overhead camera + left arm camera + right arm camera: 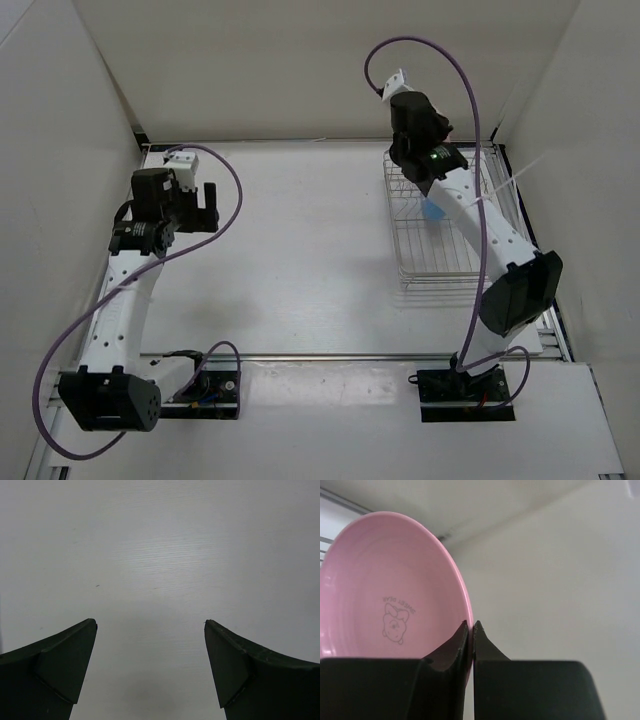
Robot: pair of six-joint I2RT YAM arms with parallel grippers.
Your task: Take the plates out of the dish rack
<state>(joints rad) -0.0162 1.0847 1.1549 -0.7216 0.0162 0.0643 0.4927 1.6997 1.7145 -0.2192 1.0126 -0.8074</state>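
My right gripper (471, 624) is shut on the rim of the pink plate (390, 585), which stands on edge and has a small cartoon mark at its centre. In the top view this gripper (413, 168) hangs over the far end of the silver wire dish rack (440, 262), and the pink plate is hidden under it. A bit of the light blue plate (434, 211) shows in the rack beside the right arm. My left gripper (150, 627) is open and empty over bare table; in the top view it (207, 207) is at the far left.
White walls close in the table on the left, back and right. The rack sits near the right wall. A few rack bars (326, 541) show at the left edge of the right wrist view.
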